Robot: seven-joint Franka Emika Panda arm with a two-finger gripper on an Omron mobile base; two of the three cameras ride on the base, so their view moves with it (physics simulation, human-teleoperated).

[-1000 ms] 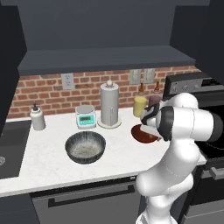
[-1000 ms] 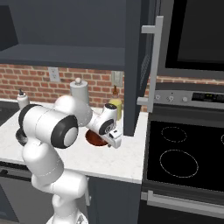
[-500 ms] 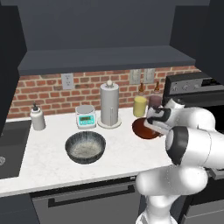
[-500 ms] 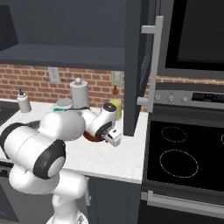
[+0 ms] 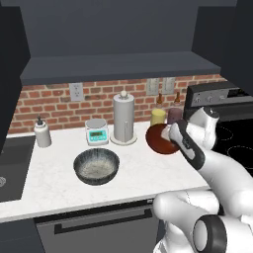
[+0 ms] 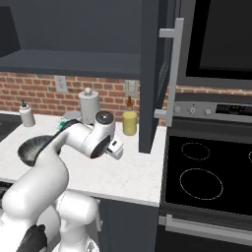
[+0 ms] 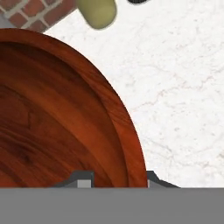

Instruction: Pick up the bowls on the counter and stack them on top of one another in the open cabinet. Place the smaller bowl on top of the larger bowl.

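Toward the right end of the counter (image 5: 54,190), near its back edge, you have the smaller bowl (image 5: 160,139) raised and tilted off the marble. Your gripper (image 7: 116,178) is closed on its rim, one fingertip (image 7: 82,179) inside the reddish-brown wall and the other outside. You can see the larger bowl (image 5: 96,166) sitting upright mid-counter, well apart to the left, closer to the front edge. Above, the open cabinet (image 5: 118,66) spans the brick wall. A paper towel holder (image 5: 123,118) and a yellow jar (image 5: 158,116) stand along the back edge.
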